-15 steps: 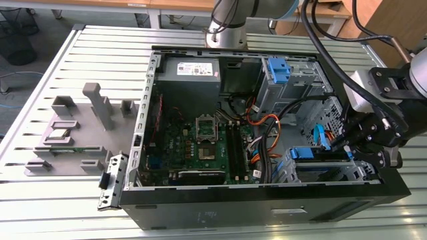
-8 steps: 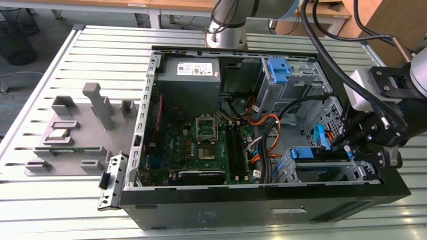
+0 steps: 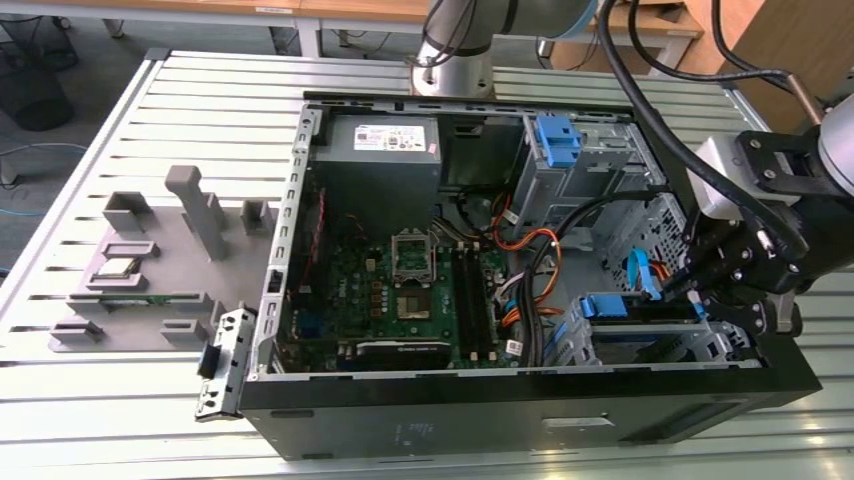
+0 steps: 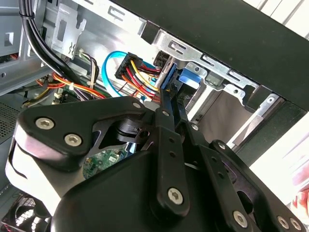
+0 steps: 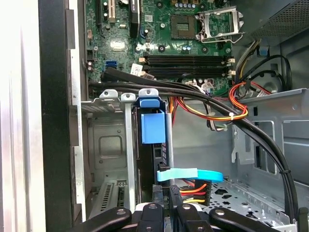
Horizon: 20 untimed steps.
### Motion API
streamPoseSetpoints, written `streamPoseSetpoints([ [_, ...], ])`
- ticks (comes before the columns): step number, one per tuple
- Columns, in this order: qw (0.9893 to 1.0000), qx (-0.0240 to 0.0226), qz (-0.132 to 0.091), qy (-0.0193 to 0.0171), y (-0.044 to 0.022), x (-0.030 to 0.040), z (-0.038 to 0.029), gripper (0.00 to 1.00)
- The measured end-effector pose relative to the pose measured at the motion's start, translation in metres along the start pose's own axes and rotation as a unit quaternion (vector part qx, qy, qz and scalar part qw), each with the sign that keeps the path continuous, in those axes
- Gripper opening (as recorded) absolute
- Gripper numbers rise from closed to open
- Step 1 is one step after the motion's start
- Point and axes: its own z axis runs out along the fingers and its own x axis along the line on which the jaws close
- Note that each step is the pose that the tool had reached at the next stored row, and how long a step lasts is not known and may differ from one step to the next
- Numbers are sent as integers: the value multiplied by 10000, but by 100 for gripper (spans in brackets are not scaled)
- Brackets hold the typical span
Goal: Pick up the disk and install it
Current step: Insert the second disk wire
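Exterior view: an open PC case (image 3: 534, 400) lies on a slatted metal bench (image 3: 200, 90), and the arm's black tool (image 3: 731, 285) reaches down into the case's corner at that view's lower right, right at the drive cage (image 3: 641, 335). The disk (image 3: 621, 306) sits in this cage, its blue caddy edge facing up between the metal walls, just beside the tool's tip.

In the first wrist view the disk (image 5: 153, 128) stands on edge in a cage slot, a blue tab at its outer end, with the metal cage wall (image 5: 108, 145) beside it. A light-blue data cable (image 5: 190, 175) and a bundle of red, yellow and black power wires (image 5: 195, 188) lie near its rear end, close to the tool (image 5: 166, 193). The fingers (image 5: 158, 195) sit close together at the disk's edge; whether they clamp it I cannot tell.

In the second wrist view the tool (image 4: 166, 96) points at the blue caddy (image 4: 186, 79) in the cage.

A motherboard (image 3: 400, 280) covers the case floor, a grey power supply (image 3: 380, 140) lies at the far end, and grey fixtures (image 3: 160, 260) stand on the bench at the exterior view's left.
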Motion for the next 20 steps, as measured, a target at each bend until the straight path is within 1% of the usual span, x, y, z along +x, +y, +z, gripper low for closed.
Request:
streamPoseSetpoints([
  [6,10000,0,0,0,1,0,0,17],
  [7,10000,0,1,6,1,0,1,17],
  [10,10000,3,2,43,1,1,0,17],
  [11,10000,3,2,50,1,1,0,17],
  [20,10000,4,2,52,16,2,6,17],
])
